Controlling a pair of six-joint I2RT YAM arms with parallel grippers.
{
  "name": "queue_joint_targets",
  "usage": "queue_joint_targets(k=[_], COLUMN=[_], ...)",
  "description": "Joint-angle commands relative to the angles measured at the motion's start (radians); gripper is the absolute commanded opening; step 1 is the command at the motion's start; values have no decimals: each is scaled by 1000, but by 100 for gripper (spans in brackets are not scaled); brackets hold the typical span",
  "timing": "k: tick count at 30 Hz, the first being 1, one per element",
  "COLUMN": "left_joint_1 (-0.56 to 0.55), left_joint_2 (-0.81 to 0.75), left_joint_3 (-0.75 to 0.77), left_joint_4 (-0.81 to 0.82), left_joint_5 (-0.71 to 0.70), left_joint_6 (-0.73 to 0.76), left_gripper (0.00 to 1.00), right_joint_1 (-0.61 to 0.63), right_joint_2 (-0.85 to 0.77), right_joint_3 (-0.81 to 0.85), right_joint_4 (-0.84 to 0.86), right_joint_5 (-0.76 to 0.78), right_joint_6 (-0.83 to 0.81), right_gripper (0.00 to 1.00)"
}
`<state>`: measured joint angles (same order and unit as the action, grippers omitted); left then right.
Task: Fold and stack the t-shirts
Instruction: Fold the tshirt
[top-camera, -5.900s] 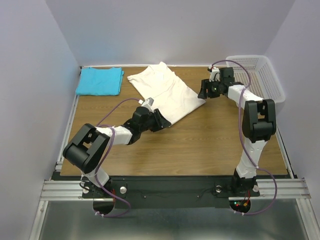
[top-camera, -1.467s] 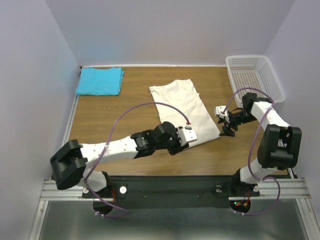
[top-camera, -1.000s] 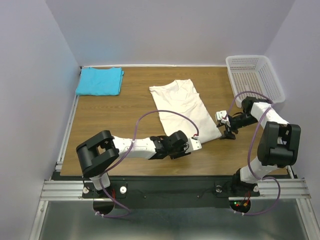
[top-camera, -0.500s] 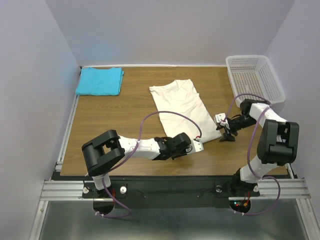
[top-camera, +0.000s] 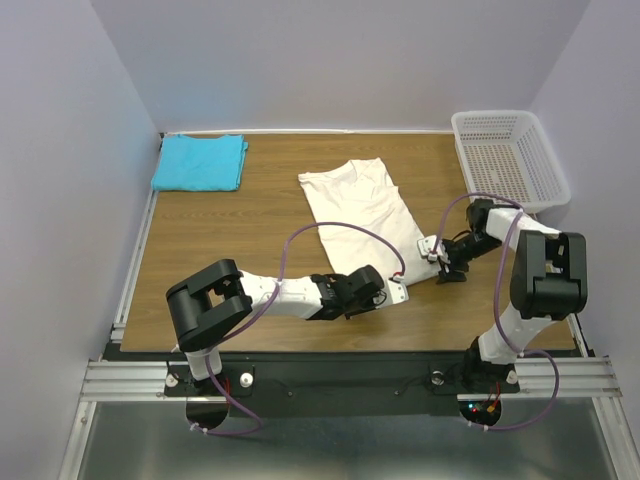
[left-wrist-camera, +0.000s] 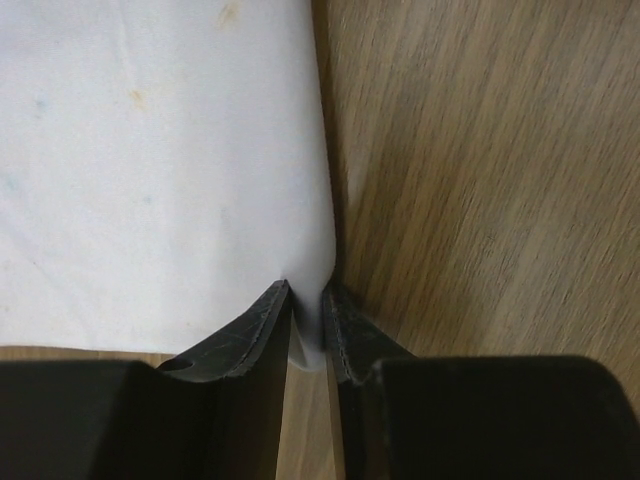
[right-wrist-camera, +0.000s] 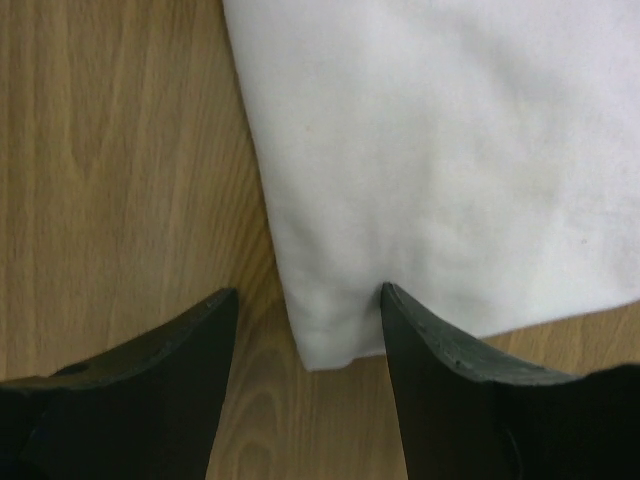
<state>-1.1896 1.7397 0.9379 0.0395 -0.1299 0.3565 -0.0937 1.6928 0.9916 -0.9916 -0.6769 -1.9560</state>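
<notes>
The cream-white t-shirt (top-camera: 365, 210) lies flat in a long folded strip at the table's middle. My left gripper (top-camera: 392, 290) sits low at its near hem. In the left wrist view its jaws (left-wrist-camera: 307, 315) are closing on a corner of the white cloth (left-wrist-camera: 160, 170). My right gripper (top-camera: 437, 262) is at the shirt's near right corner. In the right wrist view it is open (right-wrist-camera: 307, 295), with that corner of the cloth (right-wrist-camera: 320, 335) lying between its fingers and not squeezed. The turquoise-blue t-shirt (top-camera: 200, 162) lies folded at the back left.
A white mesh basket (top-camera: 492, 114) stands at the back right, just beyond the right arm. Purple cables loop over both arms. The table's side rails run along the left and right edges.
The left jaws are closing onto the white shirt's near corner. The right gripper has edged left up to the shirt's other near corner. Only the white shirt has moved.
</notes>
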Motion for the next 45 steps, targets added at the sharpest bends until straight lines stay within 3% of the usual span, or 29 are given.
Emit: queue_joint_targets(k=[1, 4, 6, 12, 16, 20, 27, 33, 39, 45], left_joint_1=[-5, -7, -5, -5, -5, -4, 50, 195, 337, 422], left_joint_2=[21, 20, 18, 9, -15, -69, -199, -350, -391, -368], left_joint_3=[16, 12, 10, 6, -4, -31, -77, -62, 27, 107], left_joint_4=[-38, -38, -38, -38, -38, -35, -35, -62, -116, -93], left_joint_5=[15, 13, 13, 19, 30, 39, 62, 192, 321, 302], left_joint_6=[-8, -8, -8, -8, -8, -1, 9, 59, 131, 162], left_gripper=[29, 27, 25, 2, 0, 0, 0, 0, 0, 0], right_joint_1=[22, 31, 32, 35, 35, 34, 32, 32, 34, 34], right_joint_2=[16, 16, 13, -4, -31, -76, -96, -110, -49, 76], right_joint_3=[-10, -28, -45, -103, -114, -78, 97, 244, 442, 720], right_joint_4=[79, 116, 132, 192, 203, 176, -17, -85, -99, -99], right_joint_5=[57, 88, 99, 111, 82, 51, -44, -151, -211, -257], right_joint_6=[9, 14, 16, 28, 74, 147, 250, 357, 543, 713], right_gripper=[64, 61, 54, 19, 1, 1, 1, 1, 1, 1])
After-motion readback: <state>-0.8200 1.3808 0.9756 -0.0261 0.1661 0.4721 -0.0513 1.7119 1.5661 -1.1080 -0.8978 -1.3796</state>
